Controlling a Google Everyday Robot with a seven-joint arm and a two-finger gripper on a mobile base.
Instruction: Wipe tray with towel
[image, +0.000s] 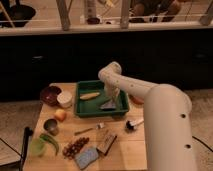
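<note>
1 arm is reaching down from the right into the green tray (79, 102), which is sitting at the far middle of the desk (122, 152). Its pincer (110, 101) is standing low over the right half of the tray and appears to be clamped on the towel (107, 106), a pale grey cloth that is rising to a peak under it and spreading out onto the tray floor. A yellow banana-like item (90, 95) is lying in the far left part of the tray, apart from the towel. 2 bowls are sitting just left of the tray, a dark red bowl (50, 94) and a white bowl (64, 98), and a blue sponge (86, 157) is lying near the front edge.

The wiping step itself seems to be in hand, with the cloth held still on the right side. The next move is calling for a leftward drag under light pressure, steering around the yellow item and staying inside the low walls so the tray is not being shoved.
</note>
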